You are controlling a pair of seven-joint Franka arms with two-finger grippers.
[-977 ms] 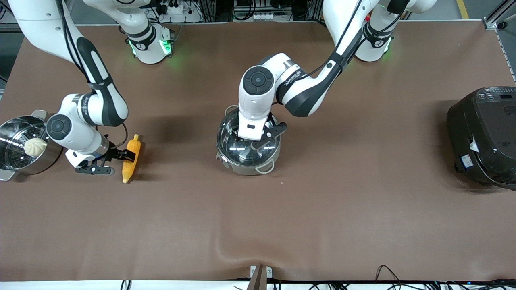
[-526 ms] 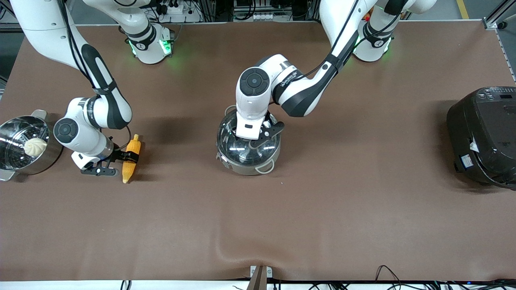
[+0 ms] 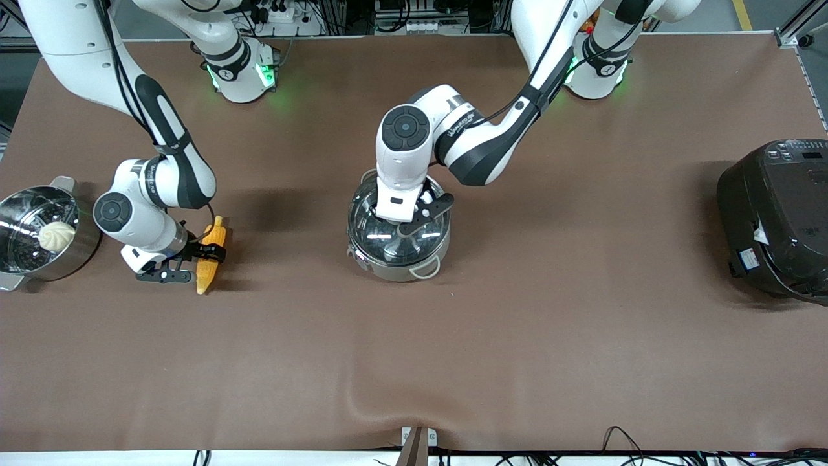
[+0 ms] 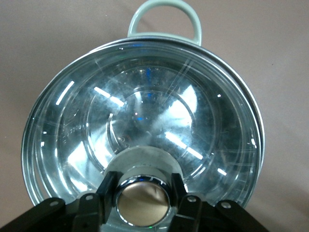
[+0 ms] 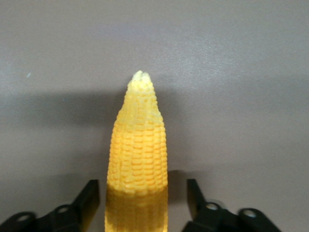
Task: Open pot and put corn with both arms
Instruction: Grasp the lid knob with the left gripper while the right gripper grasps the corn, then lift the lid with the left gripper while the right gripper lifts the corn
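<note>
The steel pot [image 3: 396, 264] stands mid-table with its glass lid [image 3: 378, 239] on it. My left gripper [image 3: 400, 223] is down on the lid, and in the left wrist view my left gripper [image 4: 143, 195] has both fingers pressed against the sides of the copper-coloured knob [image 4: 143, 203]. The corn [image 3: 206, 275] lies on the table toward the right arm's end. My right gripper [image 3: 208, 251] is low over its middle. In the right wrist view my right gripper [image 5: 143, 200] is open, with a finger on each side of the corn [image 5: 138, 154] and a gap on both sides.
A steel steamer pot [image 3: 72, 254] holding a white bun [image 3: 56, 235] stands at the right arm's end, close beside the right wrist. A big black cooker [image 3: 776, 217] sits at the left arm's end. The brown cloth has a wrinkle [image 3: 362, 388] near the front edge.
My right gripper has slid toward the corn, so its fingers now straddle it. My left hand has shifted slightly over the lid. The lid has stayed on the pot.
</note>
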